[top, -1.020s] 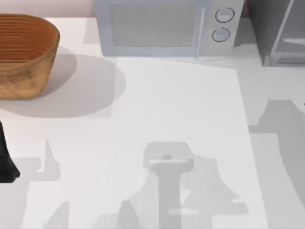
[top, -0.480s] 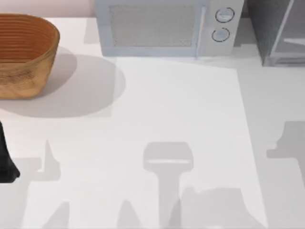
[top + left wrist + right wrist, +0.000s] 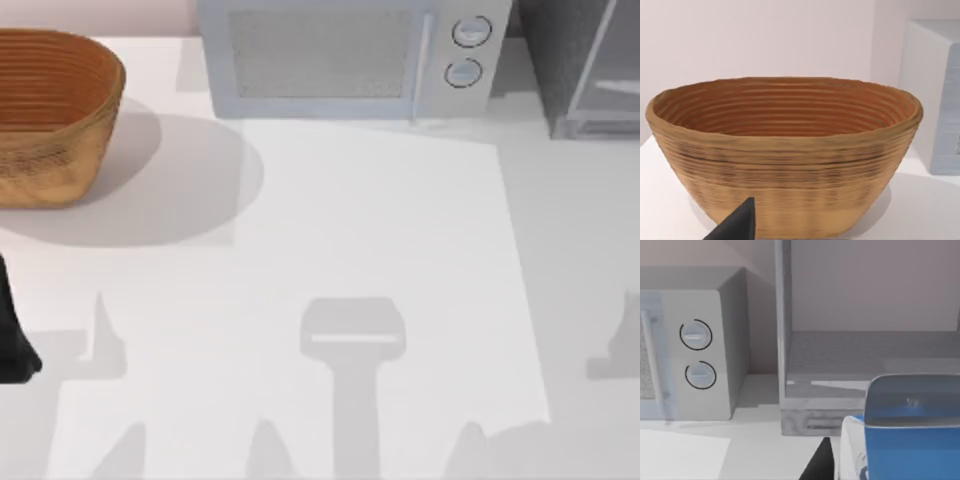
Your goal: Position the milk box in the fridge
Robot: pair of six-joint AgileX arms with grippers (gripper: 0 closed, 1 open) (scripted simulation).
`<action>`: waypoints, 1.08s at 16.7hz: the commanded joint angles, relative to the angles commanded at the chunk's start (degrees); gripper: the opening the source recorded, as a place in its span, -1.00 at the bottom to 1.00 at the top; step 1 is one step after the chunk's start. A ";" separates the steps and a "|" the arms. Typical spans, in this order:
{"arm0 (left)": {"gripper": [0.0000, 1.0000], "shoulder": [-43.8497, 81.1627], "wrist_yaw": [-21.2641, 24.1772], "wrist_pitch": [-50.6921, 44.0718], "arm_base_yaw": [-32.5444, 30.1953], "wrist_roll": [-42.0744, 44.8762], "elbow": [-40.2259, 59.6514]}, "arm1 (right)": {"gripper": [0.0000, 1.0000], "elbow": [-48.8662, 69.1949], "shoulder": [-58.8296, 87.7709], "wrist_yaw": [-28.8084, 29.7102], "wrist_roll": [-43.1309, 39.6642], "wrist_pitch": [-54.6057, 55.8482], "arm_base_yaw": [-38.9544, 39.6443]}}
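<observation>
From above, the white counter (image 3: 380,230) holds one woven basket (image 3: 50,115) at its far left, one light-grey microwave (image 3: 345,60) with two round knobs at the back, and one dark-grey fridge (image 3: 580,70) in the far right corner. The left arm (image 3: 12,340) is a dark shape parked at the left edge, on the near side of the basket. From the left wrist, the same basket (image 3: 785,155) sits right in front of the left pincer (image 3: 737,225), and one dark finger tip pokes up just before it; I cannot tell if this pincer is open or shut, and I see nothing in it. From the right wrist, the one milk box (image 3: 905,430) sits close up by the right pincer (image 3: 820,462), with its blue top and white side showing. It looks carried, but I cannot tell how the fingers stand on it. The fridge (image 3: 840,365) is straight ahead of this pincer with its inside shelf open to view, and the microwave (image 3: 695,355) stands just beside it. The milk box is not in the fridge yet. I think the box is light and a bit soft, so a hard squeeze could dent it. Its sides look smooth and may slip. The flat sides around the middle seem the best place to hold.
</observation>
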 joint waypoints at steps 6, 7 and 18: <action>1.00 0.00 0.00 0.00 0.00 0.00 0.00 | -1.00 -0.44 -0.35 -0.15 -0.01 -0.49 -0.30; 1.00 0.00 0.00 0.00 0.00 0.00 0.00 | -1.00 -0.44 -0.35 -0.15 -0.01 -0.49 -0.30; 1.00 0.00 0.00 0.00 0.00 0.00 0.00 | -1.00 15.50 30.84 -3.84 -0.92 18.80 -4.83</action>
